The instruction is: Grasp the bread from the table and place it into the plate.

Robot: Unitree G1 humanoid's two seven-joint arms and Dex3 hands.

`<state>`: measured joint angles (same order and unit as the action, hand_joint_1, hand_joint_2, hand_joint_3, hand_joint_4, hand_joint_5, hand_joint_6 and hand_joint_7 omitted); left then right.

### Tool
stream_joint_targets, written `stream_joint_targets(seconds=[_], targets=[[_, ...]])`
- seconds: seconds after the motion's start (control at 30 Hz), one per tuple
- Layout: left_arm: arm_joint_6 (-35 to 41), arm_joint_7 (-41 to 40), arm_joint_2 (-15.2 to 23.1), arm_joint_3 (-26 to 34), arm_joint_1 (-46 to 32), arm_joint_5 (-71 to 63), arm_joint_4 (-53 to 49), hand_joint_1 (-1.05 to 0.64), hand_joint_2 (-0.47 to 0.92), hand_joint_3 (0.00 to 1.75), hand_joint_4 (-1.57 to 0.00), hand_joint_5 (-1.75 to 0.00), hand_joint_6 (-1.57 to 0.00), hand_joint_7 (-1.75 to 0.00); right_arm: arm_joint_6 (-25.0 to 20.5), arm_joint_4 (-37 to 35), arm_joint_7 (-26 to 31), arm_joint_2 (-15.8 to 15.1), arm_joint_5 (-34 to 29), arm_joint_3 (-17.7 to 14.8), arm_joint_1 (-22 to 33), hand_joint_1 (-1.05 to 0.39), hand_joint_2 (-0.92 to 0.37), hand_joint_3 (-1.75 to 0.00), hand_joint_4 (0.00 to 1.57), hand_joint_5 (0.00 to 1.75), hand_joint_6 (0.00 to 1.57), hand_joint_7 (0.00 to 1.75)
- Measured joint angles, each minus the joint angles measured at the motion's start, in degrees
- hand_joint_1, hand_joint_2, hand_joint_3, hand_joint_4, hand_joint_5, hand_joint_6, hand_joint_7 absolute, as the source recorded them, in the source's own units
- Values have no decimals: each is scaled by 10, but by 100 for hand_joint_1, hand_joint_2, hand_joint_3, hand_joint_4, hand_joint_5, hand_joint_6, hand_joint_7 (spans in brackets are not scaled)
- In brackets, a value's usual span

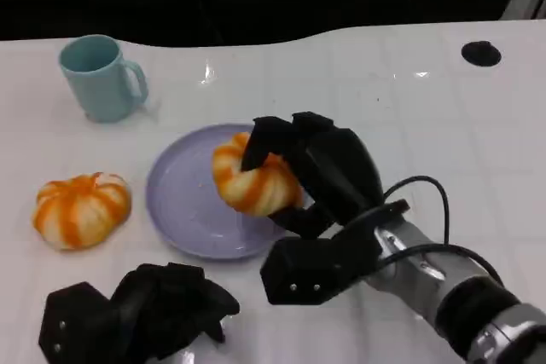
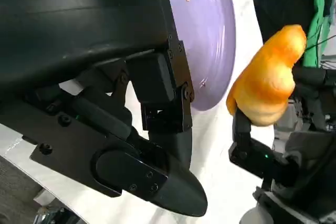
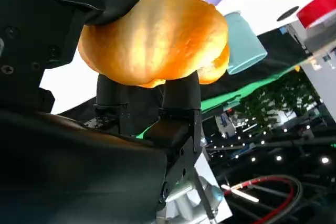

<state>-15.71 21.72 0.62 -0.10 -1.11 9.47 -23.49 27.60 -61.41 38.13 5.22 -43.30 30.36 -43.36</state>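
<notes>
Two bread pieces are present on the white table: one bread is gripped in the right hand, fingers wrapped over its top and far side, and it sits over the right half of the purple plate. Whether it touches the plate surface cannot be told from the head view; the left wrist view suggests it is raised clear (judgement only). Its long axis runs roughly across the plate, toward the table's left edge. A second orange-striped bread lies on the table left of the plate, apart from it. The left hand rests near the table's near edge, fingers curled in, holding nothing. A blue mug stands toward the far left corner. Remaining move, by assessment: lower straight down and release.
</notes>
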Motion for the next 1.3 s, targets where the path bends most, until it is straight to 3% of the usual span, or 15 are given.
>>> stream_joint_targets(seconds=[0.03,0.1,0.13,0.17,0.23,0.27,0.37,0.53,0.8,1.13,1.3], targets=[[0,0,0,0,0,0,1,-105,81,0,-92,-148,-144,-49,-1,-13,3,5,0,1,-6,-11,-36,-117,89,165,87,122],[3,0,0,-2,-2,1,4,-105,80,0,-92,-148,-144,-49,-2,-31,4,11,0,2,-14,-12,-40,-105,85,152,91,87],[6,0,0,-2,-2,1,6,-105,81,0,-92,-148,-144,-49,-2,-35,3,13,1,2,-17,-16,-47,-87,61,113,74,57],[9,0,0,-2,-2,2,8,-105,81,0,-92,-148,-144,-49,-2,-39,-7,14,3,2,-20,-19,-53,-74,52,89,67,40],[10,0,0,-3,-3,2,9,-105,81,0,-92,-148,-144,-48,-3,-43,-42,14,6,2,-24,-28,-68,-46,26,48,45,11],[11,0,0,-3,-3,2,10,-105,81,0,-92,-148,-144,-48,-5,-43,-64,13,6,3,-26,-31,-75,-35,20,41,40,5],[11,0,0,-4,-3,2,10,-105,81,1,-93,-149,-144,-48,-15,-41,-112,10,6,9,-27,-45,-89,-13,3,25,24,1],[10,0,0,-4,-3,0,11,-105,81,1,-93,-149,-144,-48,-61,-3,-180,5,7,15,-25,-60,-92,-17,0,4,13,1],[11,0,0,-4,-3,1,11,-105,81,0,-93,-148,-145,-48,-70,84,-241,-20,33,10,14,-66,-92,-18,7,7,17,3],[12,0,-1,-5,-3,0,11,-105,82,1,-92,-148,-144,-49,-43,251,-270,-93,51,-6,103,-60,-92,-16,14,15,21,4],[12,0,-2,-5,-3,0,11,-105,81,0,-93,-148,-144,-49,-4,313,-270,-134,63,-24,158,-52,-92,-13,18,20,25,6]])
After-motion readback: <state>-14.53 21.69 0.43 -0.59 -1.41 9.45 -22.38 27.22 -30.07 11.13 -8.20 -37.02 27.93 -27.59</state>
